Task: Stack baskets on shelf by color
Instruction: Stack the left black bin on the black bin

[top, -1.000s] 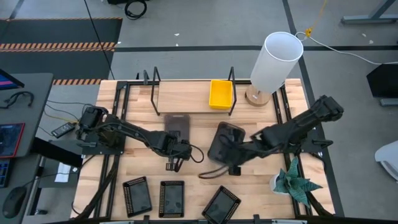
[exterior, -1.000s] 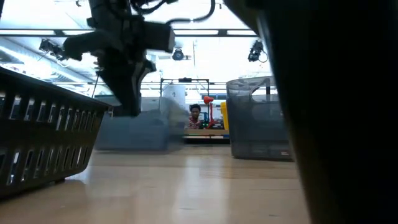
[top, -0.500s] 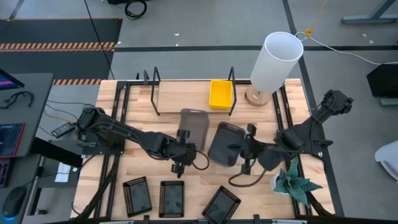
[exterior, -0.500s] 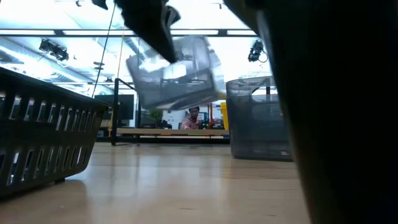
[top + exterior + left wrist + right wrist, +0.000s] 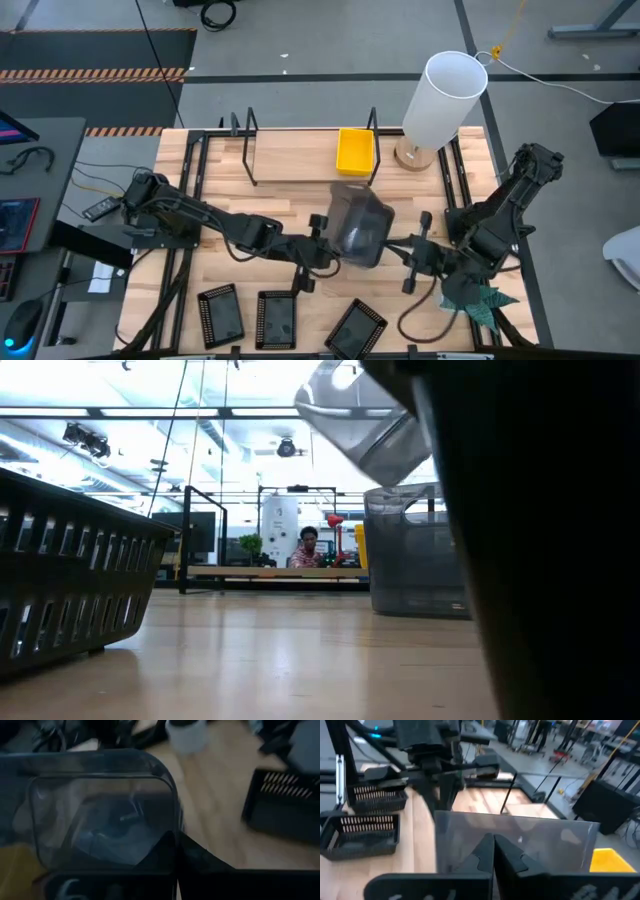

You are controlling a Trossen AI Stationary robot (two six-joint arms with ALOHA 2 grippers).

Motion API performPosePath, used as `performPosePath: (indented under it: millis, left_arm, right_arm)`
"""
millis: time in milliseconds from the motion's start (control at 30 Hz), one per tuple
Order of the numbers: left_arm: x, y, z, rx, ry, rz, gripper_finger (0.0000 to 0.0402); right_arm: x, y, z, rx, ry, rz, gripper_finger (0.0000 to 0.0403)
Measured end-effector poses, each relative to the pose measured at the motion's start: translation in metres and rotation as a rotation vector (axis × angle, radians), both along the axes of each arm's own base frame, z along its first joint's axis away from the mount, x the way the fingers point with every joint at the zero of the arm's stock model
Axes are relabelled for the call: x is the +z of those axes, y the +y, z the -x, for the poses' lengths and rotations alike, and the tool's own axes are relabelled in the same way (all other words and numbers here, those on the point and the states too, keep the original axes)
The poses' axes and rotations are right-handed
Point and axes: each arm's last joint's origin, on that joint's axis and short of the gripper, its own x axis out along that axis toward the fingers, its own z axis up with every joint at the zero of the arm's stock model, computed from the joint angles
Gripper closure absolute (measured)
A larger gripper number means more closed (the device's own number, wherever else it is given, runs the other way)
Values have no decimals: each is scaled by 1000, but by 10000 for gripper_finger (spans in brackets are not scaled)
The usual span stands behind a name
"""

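Note:
My left gripper (image 5: 328, 240) reaches in from the table's left and is shut on a dark grey basket (image 5: 358, 222). That basket shows raised and tilted in the low view (image 5: 360, 420), above a second grey basket (image 5: 415, 550) standing on its base on the table. My right gripper (image 5: 398, 250) is shut just right of them, its fingertips (image 5: 494, 842) before a grey wall (image 5: 520, 840). A yellow basket (image 5: 355, 150) sits on the right end of the shelf (image 5: 300, 155). Three black mesh baskets (image 5: 277, 318) lie along the near edge. My left gripper pinches a side wall of the raised grey basket at its rim (image 5: 174, 802), the wall standing between the two fingers. The fingers come slanting down from the table's left. The basket is lifted clear and tilted. Whether my right gripper touches a grey basket, I cannot tell.
A white lamp (image 5: 440, 100) stands at the far right beside the shelf, and a green plant (image 5: 475, 295) at the near right, close to my right arm. Black wire uprights (image 5: 247, 150) frame the shelf. Bare tabletop (image 5: 260, 270) lies between the shelf and the mesh baskets.
My left gripper has carried its grey basket from in front of the shelf toward the table's right and upward, tipping it, until it hangs over the second grey basket. My right gripper has drawn back toward the table's right. The second grey basket has stayed put.

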Motion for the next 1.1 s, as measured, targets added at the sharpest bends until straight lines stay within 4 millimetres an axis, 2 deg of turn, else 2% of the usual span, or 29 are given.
performPosePath:
  millis: [167, 333, 433, 767, 1100]
  left_arm:
    - [-2, 6, -14, -46, -67, 70, 395]
    - [-20, 15, -30, -28, -61, 71, 394]
    - [-28, 19, -33, -28, -24, 51, 394]
    - [-44, 20, -22, -22, 179, 88, 394]
    - [-42, 19, -8, -12, 379, 38, 389]
  right_arm:
    - [2, 7, 8, -3, -34, 18, 395]
    - [2, 8, 9, -4, -42, 14, 394]
    - [2, 7, 9, -5, -42, 14, 394]
    - [2, 8, 8, -5, -45, 8, 394]
    - [2, 8, 8, -6, -46, 7, 394]
